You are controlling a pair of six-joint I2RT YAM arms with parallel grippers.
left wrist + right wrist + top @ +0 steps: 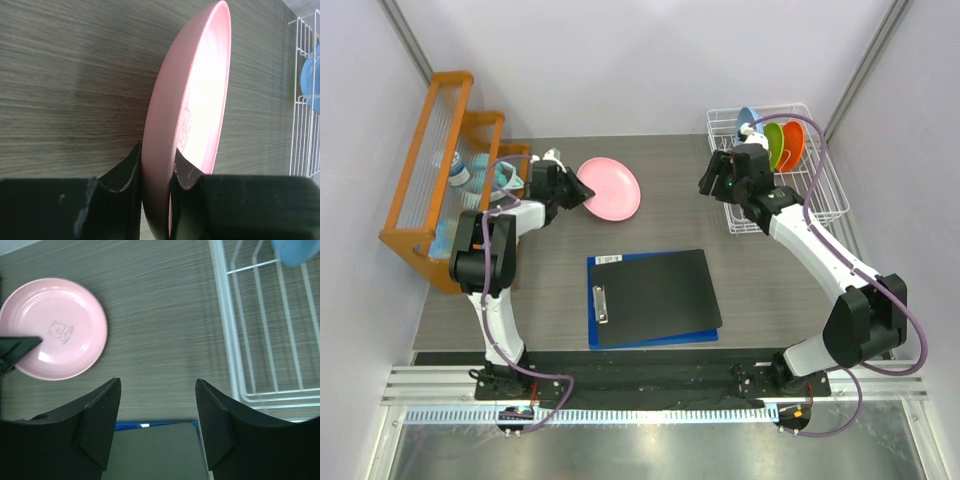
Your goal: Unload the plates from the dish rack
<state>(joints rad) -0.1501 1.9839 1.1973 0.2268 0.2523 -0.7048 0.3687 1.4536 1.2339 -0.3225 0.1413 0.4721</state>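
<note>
Left tool was pinched onto the rim of the pink plate, which was held flat and low at the tabletop, well apart from the dish rack. Right tool was spread and empty, poised just beside the rack's left edge. Blue plate, green plate and orange plate were stood upright at the rack's far end.

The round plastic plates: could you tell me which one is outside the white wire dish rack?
The large pink plastic plate, clamped at its rim by the left gripper; the light blue plate, lime green plate and orange plate stand in the dish rack.
</note>
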